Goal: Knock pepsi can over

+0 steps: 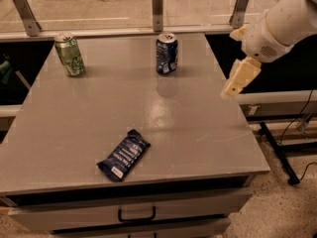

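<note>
Glossy metal pepsi can (167, 53) on a smooth table (198, 133); matt plastic claw (231, 89) above its right edge.

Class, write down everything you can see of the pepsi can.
The pepsi can is a dark blue, metal-looking can with white markings and a silver top. It stands upright near the far edge of the grey table, touching only the tabletop. The tool hovers to its right, apart from it.
</note>
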Tool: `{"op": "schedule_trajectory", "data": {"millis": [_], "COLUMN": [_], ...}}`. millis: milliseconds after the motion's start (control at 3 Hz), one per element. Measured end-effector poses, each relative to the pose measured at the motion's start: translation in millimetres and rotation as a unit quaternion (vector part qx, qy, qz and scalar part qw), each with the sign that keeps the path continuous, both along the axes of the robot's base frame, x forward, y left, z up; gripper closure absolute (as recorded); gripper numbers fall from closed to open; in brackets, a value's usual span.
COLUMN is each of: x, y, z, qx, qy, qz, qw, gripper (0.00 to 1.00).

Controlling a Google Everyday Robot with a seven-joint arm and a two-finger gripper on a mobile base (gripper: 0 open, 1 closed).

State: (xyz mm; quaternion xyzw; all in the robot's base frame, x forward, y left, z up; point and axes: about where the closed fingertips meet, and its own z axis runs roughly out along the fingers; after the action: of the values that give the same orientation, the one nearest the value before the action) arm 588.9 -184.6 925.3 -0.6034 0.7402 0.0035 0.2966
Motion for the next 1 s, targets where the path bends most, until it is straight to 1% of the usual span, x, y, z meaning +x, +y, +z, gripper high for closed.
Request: {"op": "schedule_trajectory", "data": {"millis": [333, 667, 1000], "x": [40.7, 66.5, 86.4], "y": [13.4, 24.7, 37.5], "z": [-9.0, -19.6, -29.1], "qx": [0.056, 0.110, 0.162], "qy": [-0.013, -0.005, 0.010], "qz": [0.011, 0.017, 0.023], "qw": [0.9983, 0.9938, 0.9864], "gripper": [0.00, 0.00, 0.00]}}
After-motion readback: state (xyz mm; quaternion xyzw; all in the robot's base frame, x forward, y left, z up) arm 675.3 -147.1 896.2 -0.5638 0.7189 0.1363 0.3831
